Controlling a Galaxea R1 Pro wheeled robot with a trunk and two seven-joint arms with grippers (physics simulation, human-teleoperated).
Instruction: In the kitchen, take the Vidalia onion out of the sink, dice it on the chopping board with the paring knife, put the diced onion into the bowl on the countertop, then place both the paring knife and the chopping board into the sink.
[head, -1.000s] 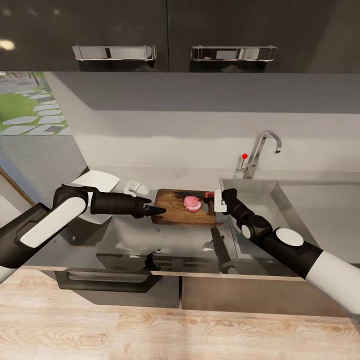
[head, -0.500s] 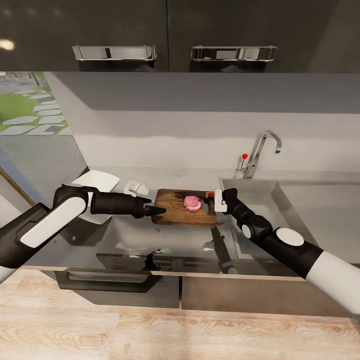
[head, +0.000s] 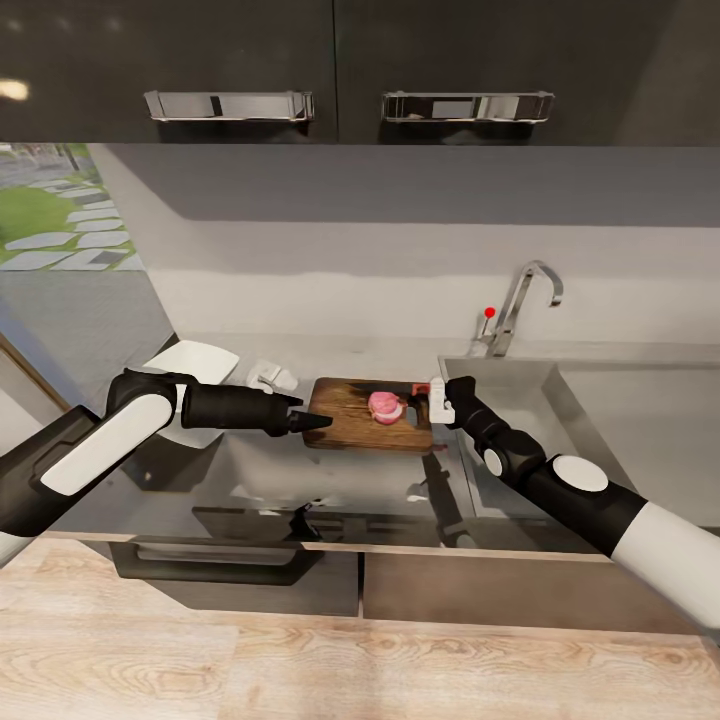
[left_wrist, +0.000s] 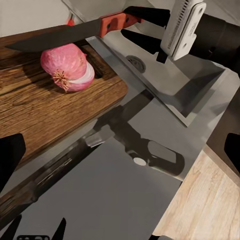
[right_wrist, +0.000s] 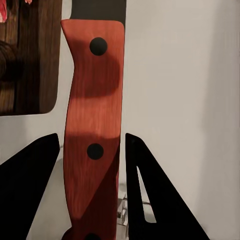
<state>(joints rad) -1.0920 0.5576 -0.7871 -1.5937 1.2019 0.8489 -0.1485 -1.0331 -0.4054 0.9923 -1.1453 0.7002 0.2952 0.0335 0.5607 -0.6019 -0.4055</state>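
**Knife on the onion, board at centre**

The board (head: 372, 414) lies flat on the dark worktop (head: 330, 490), dead centre, its right end just beside the sink (head: 560, 400). On it sits the onion (head: 385, 407), pink and round, a little right of the board's middle, with a slice line through it in the left wrist view (left_wrist: 67, 66).

The right hand (head: 440, 398) comes in from 4 o'clock, clenched on the knife (left_wrist: 75, 35) by its red handle; in the right wrist view the handle (right_wrist: 94, 130) stands between the two dark fingers (right_wrist: 145, 185). The dark blade runs level across the top of the onion, tip pointing away from the sink, and seems to touch it.

The left hand (head: 312, 422) reaches in from 9 o'clock and sits at the board's left end, its tip at the edge; whether it is released or clenched I cannot tell.

At 10 o'clock from the board, the white bowl (head: 195, 362) rests on the worktop, partly behind the left arm. A small white object (head: 271, 376) lies between bowl and board. The tap (head: 520, 300) with its red knob stands at the sink's far rim
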